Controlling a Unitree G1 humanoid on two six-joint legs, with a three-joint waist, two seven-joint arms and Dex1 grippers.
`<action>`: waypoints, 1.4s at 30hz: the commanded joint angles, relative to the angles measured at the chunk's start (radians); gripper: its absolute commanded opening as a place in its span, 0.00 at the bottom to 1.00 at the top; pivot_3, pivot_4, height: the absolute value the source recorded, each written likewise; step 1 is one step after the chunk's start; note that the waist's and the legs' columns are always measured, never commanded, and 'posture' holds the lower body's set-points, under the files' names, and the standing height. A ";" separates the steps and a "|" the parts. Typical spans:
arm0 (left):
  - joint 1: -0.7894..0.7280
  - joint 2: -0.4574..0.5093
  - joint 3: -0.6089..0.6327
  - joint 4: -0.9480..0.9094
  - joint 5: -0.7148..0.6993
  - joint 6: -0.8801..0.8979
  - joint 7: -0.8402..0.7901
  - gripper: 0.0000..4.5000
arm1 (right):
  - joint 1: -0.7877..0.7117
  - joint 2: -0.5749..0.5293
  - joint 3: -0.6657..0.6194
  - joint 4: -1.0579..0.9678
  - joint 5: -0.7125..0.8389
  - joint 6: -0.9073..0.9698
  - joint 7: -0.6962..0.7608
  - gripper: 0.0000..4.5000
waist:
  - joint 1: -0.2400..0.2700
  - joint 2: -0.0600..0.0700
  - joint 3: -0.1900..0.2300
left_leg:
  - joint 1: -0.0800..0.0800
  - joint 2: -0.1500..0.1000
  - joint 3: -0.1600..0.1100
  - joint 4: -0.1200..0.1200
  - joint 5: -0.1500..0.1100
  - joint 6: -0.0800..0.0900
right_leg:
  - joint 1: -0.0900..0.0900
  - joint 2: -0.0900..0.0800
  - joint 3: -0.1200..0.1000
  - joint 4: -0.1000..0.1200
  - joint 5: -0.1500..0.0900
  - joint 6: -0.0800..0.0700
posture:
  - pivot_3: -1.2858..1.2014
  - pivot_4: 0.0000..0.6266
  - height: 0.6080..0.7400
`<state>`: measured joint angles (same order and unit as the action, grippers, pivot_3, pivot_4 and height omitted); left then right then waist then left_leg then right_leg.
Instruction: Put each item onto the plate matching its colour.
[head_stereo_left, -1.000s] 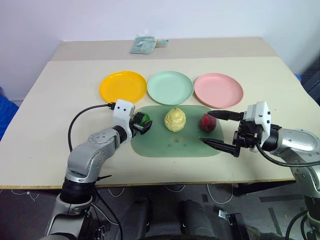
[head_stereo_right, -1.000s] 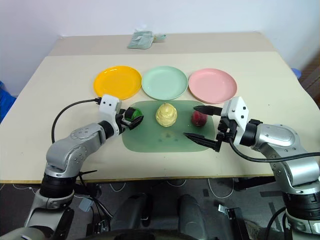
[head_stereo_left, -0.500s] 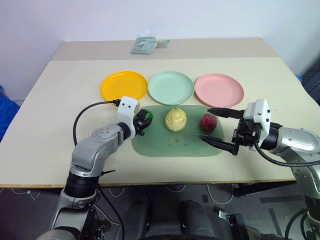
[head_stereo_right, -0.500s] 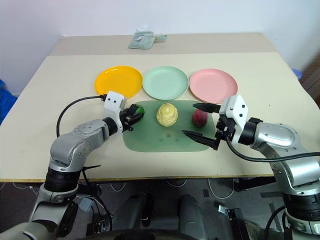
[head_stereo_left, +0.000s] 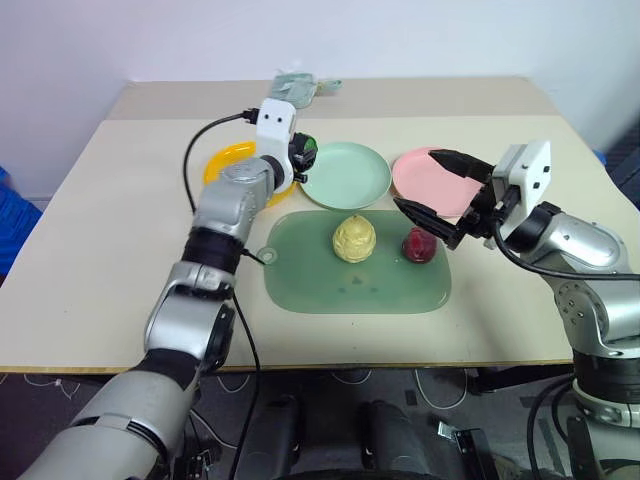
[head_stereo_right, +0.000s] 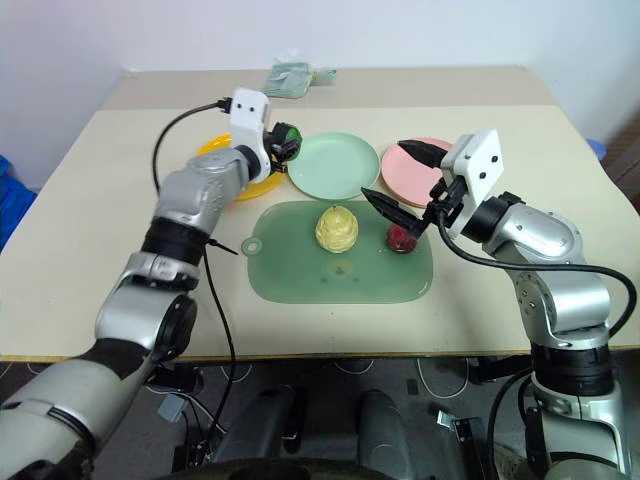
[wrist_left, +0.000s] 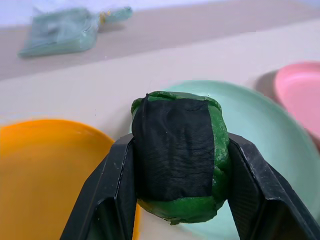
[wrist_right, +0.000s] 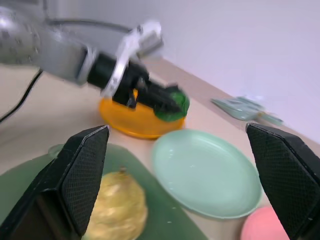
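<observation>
Dark green and black ball (wrist_left: 177, 157) sits clamped in the left end effector (head_stereo_left: 303, 157), held above the left rim of the round pale mint-green plastic plate (head_stereo_left: 345, 175), presumably for release there. Right end effector (head_stereo_left: 432, 188) gapes wide, empty, over the dark red roundish lump (head_stereo_left: 418, 245), likely lining up a grasp.

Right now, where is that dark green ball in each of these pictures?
Left eye view: green ball in the left claw, at the mint plate's left rim.
Right eye view: same spot.
Left wrist view: centre, between the fingers.
Right wrist view: middle, above the yellow plate.
Shared landmark: the mint plate.
</observation>
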<state>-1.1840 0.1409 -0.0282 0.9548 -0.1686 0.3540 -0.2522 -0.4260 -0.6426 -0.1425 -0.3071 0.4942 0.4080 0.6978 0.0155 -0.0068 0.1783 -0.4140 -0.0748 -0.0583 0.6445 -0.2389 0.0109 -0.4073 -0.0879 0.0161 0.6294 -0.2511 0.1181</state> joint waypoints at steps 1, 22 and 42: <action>-0.085 -0.044 -0.010 0.219 0.074 -0.183 -0.008 0.50 | -0.055 0.033 -0.006 0.011 -0.046 -0.002 -0.090 1.00 | -0.002 0.000 0.000 | -0.003 0.000 0.000 0.001 0.000 0.000 | -0.002 0.000 0.000 0.000 0.000 0.000 | 0.52 0.24 1.00; -0.148 -0.097 0.102 0.291 0.111 -0.311 -0.086 0.99 | 0.009 0.038 -0.027 -0.112 -0.036 0.120 -0.155 1.00 | -0.003 0.000 0.000 | -0.014 -0.001 0.001 0.004 0.001 0.000 | -0.016 0.000 0.002 0.008 0.002 0.002 | 0.52 0.24 1.00; 0.486 0.299 -0.045 -1.145 -0.269 0.472 -0.585 0.99 | 0.433 -0.058 -0.277 -0.301 0.094 0.175 -0.034 1.00 | 0.009 0.001 -0.001 | -0.012 0.000 0.000 0.007 0.002 -0.002 | -0.015 0.000 0.006 0.014 0.001 0.001 | 0.52 0.24 1.00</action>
<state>-0.6824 0.4299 -0.0611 -0.1553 -0.4266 0.8246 -0.8263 -0.0287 -0.6854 -0.3472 -0.5480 0.5535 0.5834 0.6356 0.0244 -0.0055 0.1775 -0.4259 -0.0750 -0.0582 0.6518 -0.2372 0.0091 -0.4217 -0.0878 0.0215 0.6431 -0.2500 0.1194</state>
